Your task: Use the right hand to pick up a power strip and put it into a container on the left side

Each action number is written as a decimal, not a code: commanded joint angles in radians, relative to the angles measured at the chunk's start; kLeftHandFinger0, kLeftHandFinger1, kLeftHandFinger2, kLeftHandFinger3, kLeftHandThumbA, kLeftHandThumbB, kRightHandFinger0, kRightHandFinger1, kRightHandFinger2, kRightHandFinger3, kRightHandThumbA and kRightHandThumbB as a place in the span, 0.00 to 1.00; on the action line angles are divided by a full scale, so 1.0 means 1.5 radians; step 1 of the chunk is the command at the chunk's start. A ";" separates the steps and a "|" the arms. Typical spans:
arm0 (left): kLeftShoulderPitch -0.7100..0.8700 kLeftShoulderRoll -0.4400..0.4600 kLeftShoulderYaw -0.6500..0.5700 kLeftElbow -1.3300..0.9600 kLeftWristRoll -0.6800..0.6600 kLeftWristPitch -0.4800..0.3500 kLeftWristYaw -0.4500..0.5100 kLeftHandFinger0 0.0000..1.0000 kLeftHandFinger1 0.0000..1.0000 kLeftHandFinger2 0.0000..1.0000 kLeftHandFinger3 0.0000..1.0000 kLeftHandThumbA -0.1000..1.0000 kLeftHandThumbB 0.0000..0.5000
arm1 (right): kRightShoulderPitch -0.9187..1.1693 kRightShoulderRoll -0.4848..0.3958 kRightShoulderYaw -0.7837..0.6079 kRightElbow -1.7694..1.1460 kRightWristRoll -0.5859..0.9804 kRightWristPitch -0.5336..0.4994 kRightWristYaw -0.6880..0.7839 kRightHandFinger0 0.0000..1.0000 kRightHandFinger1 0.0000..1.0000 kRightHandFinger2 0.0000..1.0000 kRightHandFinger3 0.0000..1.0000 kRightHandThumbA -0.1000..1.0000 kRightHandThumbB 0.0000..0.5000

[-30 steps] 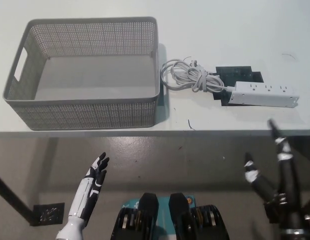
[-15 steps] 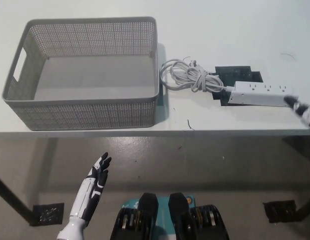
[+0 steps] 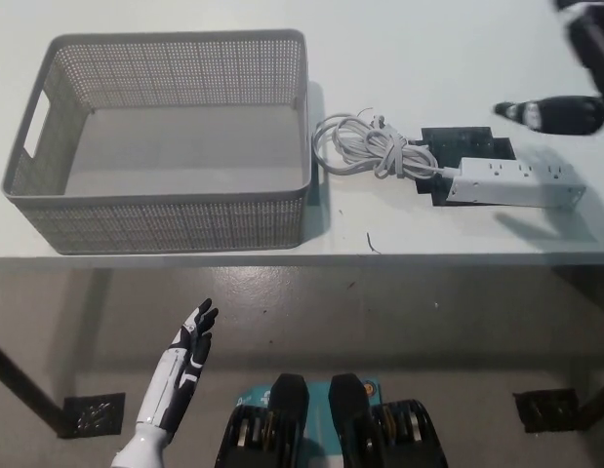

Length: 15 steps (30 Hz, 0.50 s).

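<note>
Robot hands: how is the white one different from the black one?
The left hand is white and hangs low below the table edge; the right hand is black and raised over the table, above the power strip. The left hand is sharp; the right hand is blurred. Both hold nothing.

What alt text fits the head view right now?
A white power strip with a coiled cord lies on a white table, right of an empty grey basket. The black right hand hovers above the strip, not touching it; the white left hand rests open below the table edge.
</note>
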 commanded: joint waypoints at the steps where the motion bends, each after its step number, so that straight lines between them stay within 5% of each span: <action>1: -0.014 0.017 -0.007 -0.011 0.007 -0.046 0.017 1.00 1.00 1.00 1.00 1.00 0.26 | -0.127 -0.012 0.089 0.111 -0.090 0.073 0.138 1.00 1.00 1.00 1.00 1.00 0.85; 11: -0.013 0.018 -0.009 -0.006 0.004 -0.046 0.018 1.00 1.00 1.00 1.00 1.00 0.26 | -0.183 0.060 0.188 0.286 -0.135 0.048 0.071 1.00 1.00 1.00 1.00 1.00 0.97; 15: -0.009 0.018 -0.009 -0.004 0.001 -0.046 0.015 1.00 1.00 1.00 1.00 1.00 0.26 | -0.185 0.093 0.200 0.335 -0.140 0.046 0.051 1.00 1.00 1.00 1.00 1.00 0.94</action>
